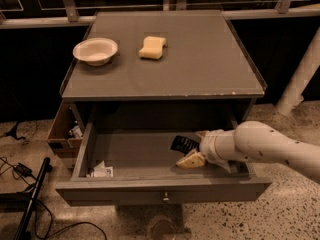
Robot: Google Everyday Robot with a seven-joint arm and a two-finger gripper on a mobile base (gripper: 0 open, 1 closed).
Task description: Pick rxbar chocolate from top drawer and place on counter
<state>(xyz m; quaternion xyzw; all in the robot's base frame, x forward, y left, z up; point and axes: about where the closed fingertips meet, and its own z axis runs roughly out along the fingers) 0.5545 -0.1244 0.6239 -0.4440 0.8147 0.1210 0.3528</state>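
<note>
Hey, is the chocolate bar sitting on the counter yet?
No, the rxbar chocolate lies in the open top drawer by the gripper; the counter holds a bowl and a sponge.

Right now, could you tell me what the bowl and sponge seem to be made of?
Bowl: likely paper or foam, matte off-white, thin rim. Sponge: soft yellowish foam, wavy edge. The gripper is in the top drawer, open, at the rxbar chocolate.

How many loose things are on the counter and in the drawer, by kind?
1 bowl, on the counter
1 sponge, on the counter
1 bar, in the drawer
1 paper scrap, in the drawer
Total: 4
The gripper sits open in the drawer, at the bar's right end.
</note>
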